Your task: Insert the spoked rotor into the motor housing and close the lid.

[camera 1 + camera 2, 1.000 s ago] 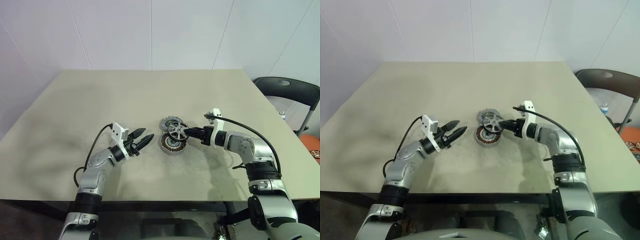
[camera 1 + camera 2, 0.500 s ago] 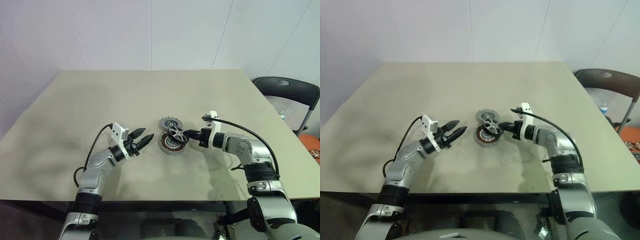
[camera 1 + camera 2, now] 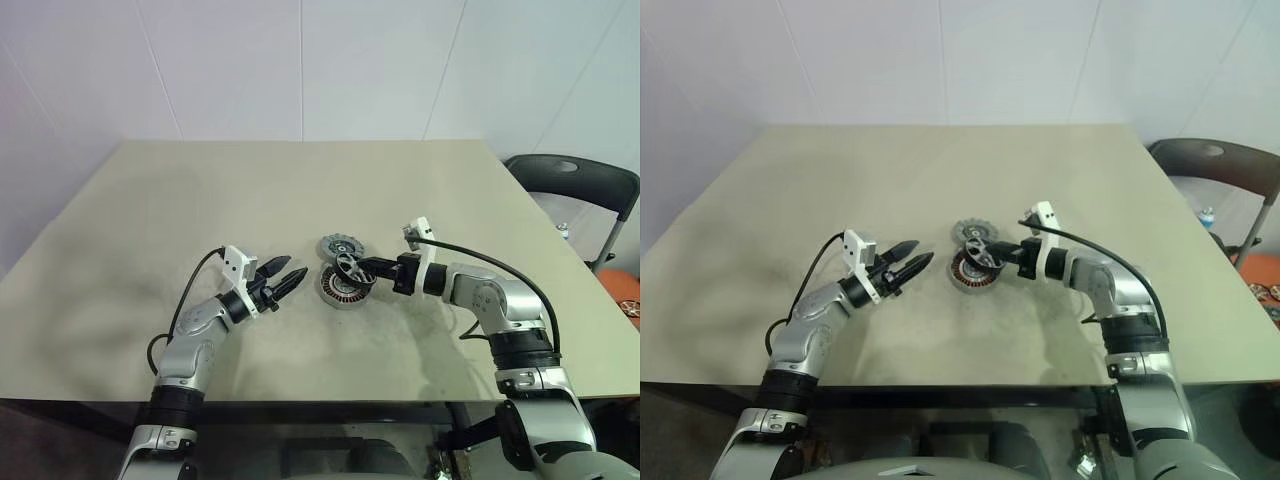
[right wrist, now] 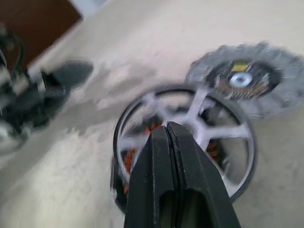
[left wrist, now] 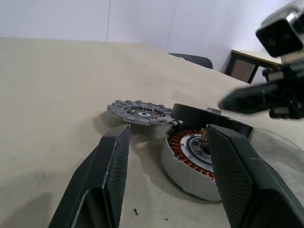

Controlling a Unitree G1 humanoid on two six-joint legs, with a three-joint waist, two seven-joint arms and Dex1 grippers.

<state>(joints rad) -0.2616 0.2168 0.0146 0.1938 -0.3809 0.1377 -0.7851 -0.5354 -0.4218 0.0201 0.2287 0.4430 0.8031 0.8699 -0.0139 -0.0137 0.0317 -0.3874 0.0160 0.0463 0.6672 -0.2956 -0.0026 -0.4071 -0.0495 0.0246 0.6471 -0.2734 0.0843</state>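
Right pincer (image 3: 372, 266) is shut and empty just over the spoked rotor (image 3: 349, 266), which leans tilted on the motor housing (image 3: 342, 289); left pincer (image 3: 286, 279) stands half-wide, empty.

The light is bright, even and soft, and seems to come from above. The table (image 3: 300, 190) carries only faint, soft shadows under the arms, without glare. Both head views are sharp. The left wrist view is clear. The right wrist view is blurred, most strongly around the left gripper (image 4: 52, 90) at its edge
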